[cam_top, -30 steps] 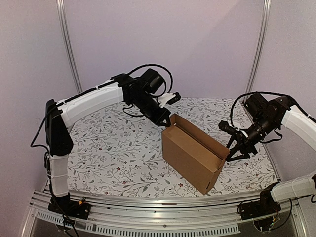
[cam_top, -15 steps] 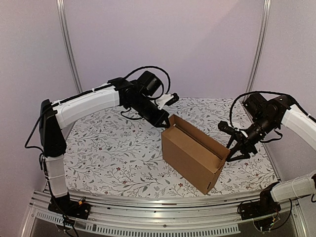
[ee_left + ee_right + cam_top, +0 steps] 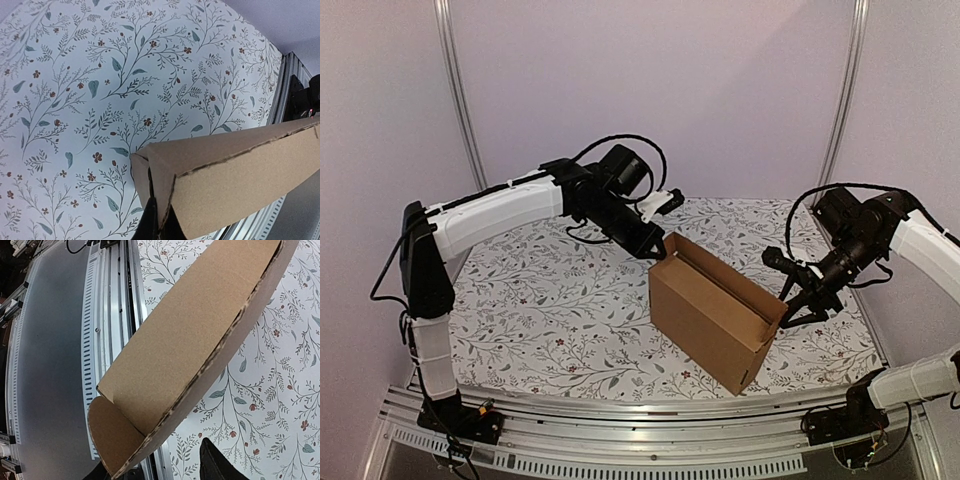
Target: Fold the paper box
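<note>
You're seeing a plain brown, unprinted paper box (image 3: 705,310) between the black right gripper fingers (image 3: 216,465). Beneath them, cloth (image 3: 550,300): white, teal leaf sprigs, small rust-red flowers. White-and-black arms (image 3: 500,205).

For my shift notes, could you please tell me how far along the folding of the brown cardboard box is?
Done: the plain brown corrugated cardboard box stands upright with its walls raised. In hand: the left gripper is shut on its far corner, and the right gripper straddles the wall at the right end, jaws apart. Left: the long back flap still stands up, with one panel already across the top.
</note>
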